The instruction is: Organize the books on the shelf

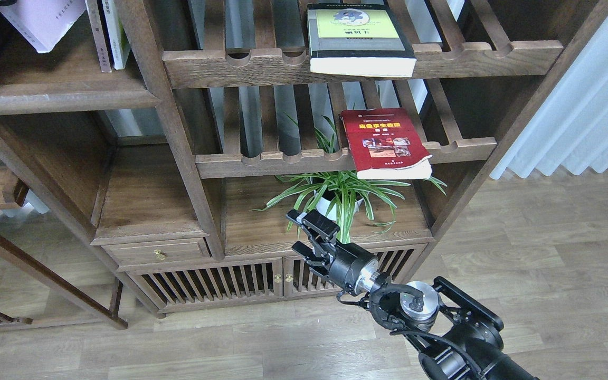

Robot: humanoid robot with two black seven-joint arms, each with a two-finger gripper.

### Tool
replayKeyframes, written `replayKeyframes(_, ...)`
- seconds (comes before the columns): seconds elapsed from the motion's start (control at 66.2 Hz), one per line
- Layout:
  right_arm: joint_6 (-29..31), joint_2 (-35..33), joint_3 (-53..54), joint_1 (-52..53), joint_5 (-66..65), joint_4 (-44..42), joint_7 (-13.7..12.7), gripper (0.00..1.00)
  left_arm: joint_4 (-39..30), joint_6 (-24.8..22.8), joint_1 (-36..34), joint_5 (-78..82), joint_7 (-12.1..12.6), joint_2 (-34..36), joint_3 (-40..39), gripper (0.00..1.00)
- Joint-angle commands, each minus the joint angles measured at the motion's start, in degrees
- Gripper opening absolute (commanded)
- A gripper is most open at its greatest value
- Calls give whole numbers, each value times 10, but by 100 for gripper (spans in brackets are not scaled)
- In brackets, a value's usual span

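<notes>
Right end effector (300,232) hangs empty, fingers spread, before the potted plant (335,198); left unseen.

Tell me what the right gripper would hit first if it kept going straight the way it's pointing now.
Probably the spider plant. The right gripper, jaws open, points nearly level, slightly down, toward the cabinet, and the plant's leaves and white pot sit just beyond its fingertips. Depth is unclear from this single view.

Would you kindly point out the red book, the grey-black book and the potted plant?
red book (383,141): head view, front cover.
grey-black book (354,32): head view, yellow-green cover panel.
potted plant (342,192): head view, green leaves.
</notes>
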Motion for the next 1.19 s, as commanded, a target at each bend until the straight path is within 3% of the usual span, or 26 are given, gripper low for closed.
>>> replayKeyframes(0.0,0,0,1,0,0,0,1,99,10,-12,2,1,-7,4,11,3)
replayKeyframes(0.347,0,0,1,2,0,-1,0,99,41,-33,-2,2,-14,5,36,5)
replayKeyframes(0.543,0,0,1,2,0,-1,0,99,54,-39,-7,14,-34,-1,41,7)
replayKeyframes(0.634,0,0,1,2,0,-1,0,99,60,-39,-10,15,-34,-3,45,15)
replayKeyframes(0.77,0,0,1,0,0,-1,0,99,61,-39,-18,17,-34,-4,49,17)
replayKeyframes(1.177,0,0,1,0,0,-1,0,99,56,-40,-20,15,-30,-4,54,42)
